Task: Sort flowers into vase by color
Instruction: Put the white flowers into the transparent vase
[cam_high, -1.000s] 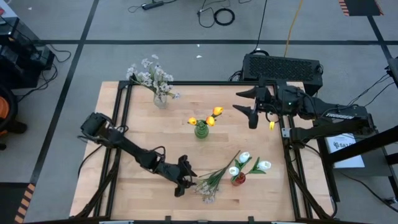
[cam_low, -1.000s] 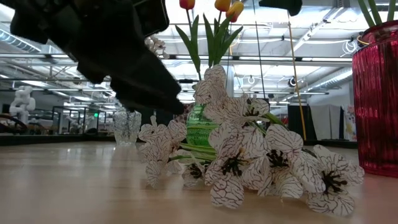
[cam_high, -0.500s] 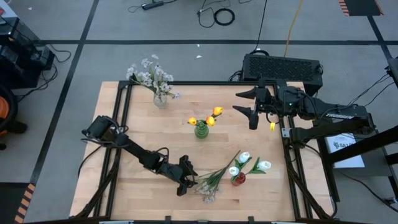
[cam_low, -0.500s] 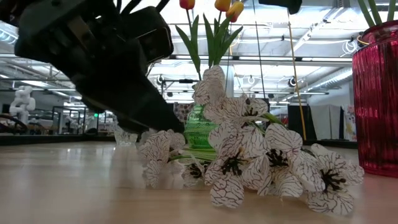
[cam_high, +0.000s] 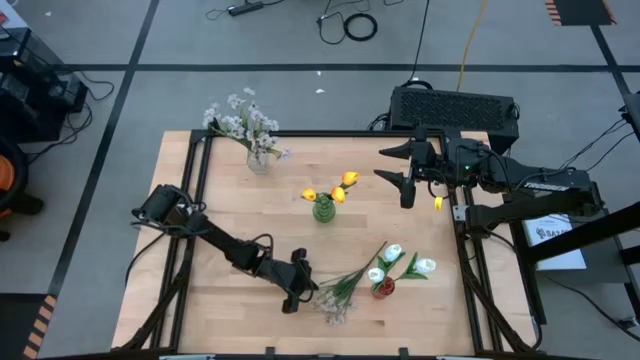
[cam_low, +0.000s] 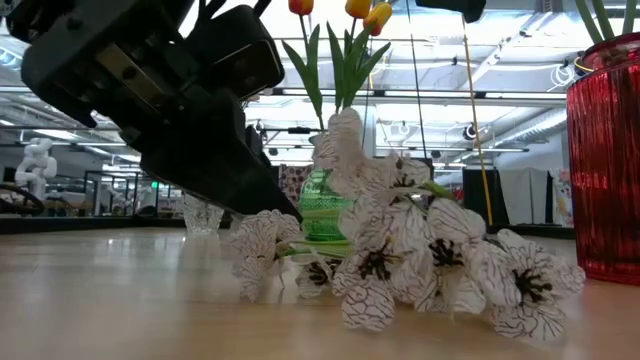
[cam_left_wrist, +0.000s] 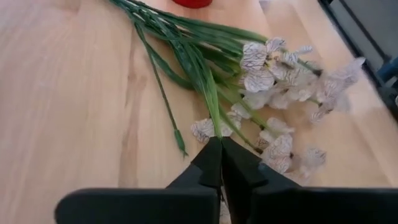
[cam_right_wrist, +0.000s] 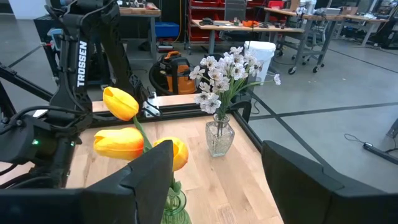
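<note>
Fingers (cam_left_wrist: 211, 163) of the left gripper (cam_high: 296, 290) pressed together at the stems of the pale spray (cam_left_wrist: 273, 99) lying flat on the counter (cam_high: 230, 210); whether a stem is actually pinched is hidden behind the tips. Low view: the arm blocks the contact point. Wooden counter, open workshop behind. Yellow-orange tulips (cam_high: 338, 190) stand in the green vase (cam_high: 323, 209), white tulips (cam_high: 405, 262) in the red vase (cam_high: 383, 288). Right gripper (cam_high: 408, 172) hovers with fingers wide, empty. A second ago the left fingers were apart.

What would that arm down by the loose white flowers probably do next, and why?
Probably lift a little. The left end effector is shut on a stem of the loose spray lying flat on the table, and the clear vase holding matching blossoms stands far off.
</note>
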